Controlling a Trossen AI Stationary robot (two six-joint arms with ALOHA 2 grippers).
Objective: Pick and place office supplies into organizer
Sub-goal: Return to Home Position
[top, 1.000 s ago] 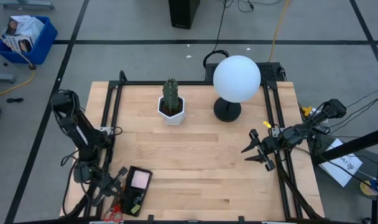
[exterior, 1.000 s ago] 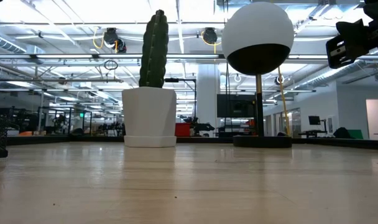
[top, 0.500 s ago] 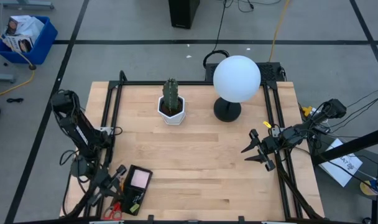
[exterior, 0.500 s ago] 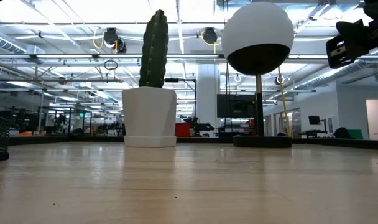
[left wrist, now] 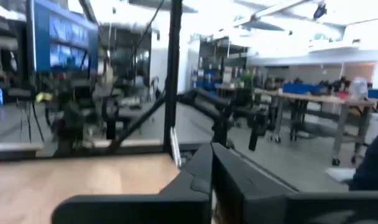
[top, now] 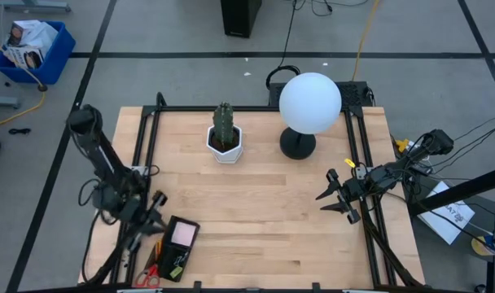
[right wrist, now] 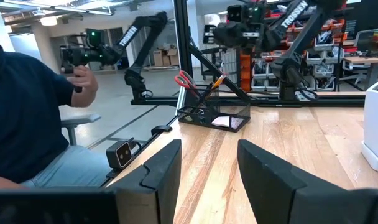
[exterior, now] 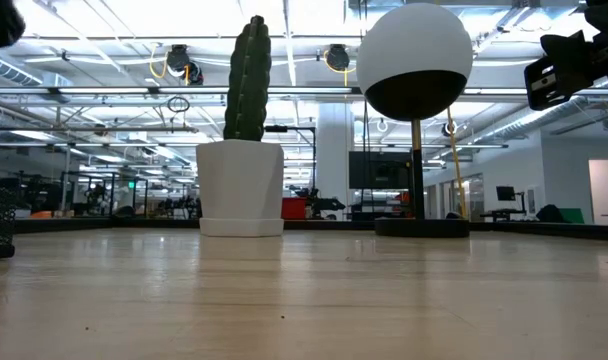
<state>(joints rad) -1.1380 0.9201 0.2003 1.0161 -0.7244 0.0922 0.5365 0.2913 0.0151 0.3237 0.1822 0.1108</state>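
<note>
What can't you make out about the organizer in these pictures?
- High view: the organizer shows from above, but some of the items in it are too small to tell apart.
- Low view: the picture's left edge cuts the organizer off.
- Right wrist view: it sits far off, so its compartments are unclear.
- Left wrist view: the camera points away from it.

The organizer (top: 182, 238) sits at the front-left corner of the table (top: 264, 213), with scissors (top: 150, 273) in its front end; the cactus pot (top: 225, 140) stands back-centre, the globe lamp (top: 310, 102) to its right; the left gripper (top: 155, 210) hangs just behind the organizer.
</note>
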